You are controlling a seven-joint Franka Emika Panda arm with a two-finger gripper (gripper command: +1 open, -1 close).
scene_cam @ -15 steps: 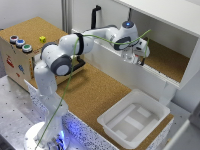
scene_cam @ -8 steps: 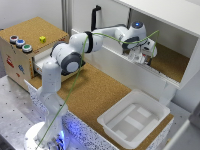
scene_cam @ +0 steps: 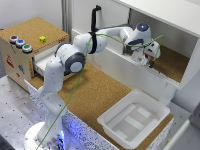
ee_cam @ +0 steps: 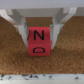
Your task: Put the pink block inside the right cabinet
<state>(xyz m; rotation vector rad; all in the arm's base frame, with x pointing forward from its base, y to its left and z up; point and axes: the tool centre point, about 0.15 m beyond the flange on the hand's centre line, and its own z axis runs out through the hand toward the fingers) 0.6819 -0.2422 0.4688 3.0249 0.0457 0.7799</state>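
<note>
**Pink block held over the cabinet's cork floor**

The pink block (ee_cam: 39, 41) sits between the two white fingers (ee_cam: 19, 22) of the gripper (ee_cam: 40, 30), which press against its two sides and hold it. In the wrist view its facing side carries dark letters that look like "N" and "D", though the blur makes them hard to read. The cork floor lies just beneath it; whether the block touches that floor cannot be told. The upper parts of the fingers are cut off at the picture's edge.

In the exterior view the block can barely be made out: the gripper (scene_cam: 146, 59) hides most of it, and the picture is coarse. The gripper is inside the right cabinet (scene_cam: 172, 65), low over its brown floor, with the arm (scene_cam: 82, 50) reaching in over the white front wall. The cabinet's far end runs out of the picture at the exterior view's right.

Outside the cabinet, a white tray (scene_cam: 134, 120) rests on the cork table (scene_cam: 92, 97). At the exterior view's left stands a wooden box (scene_cam: 30, 47) with its drawer pulled partly out, coloured buttons (scene_cam: 20, 44) and a small yellow cube (scene_cam: 43, 39) on top.
</note>
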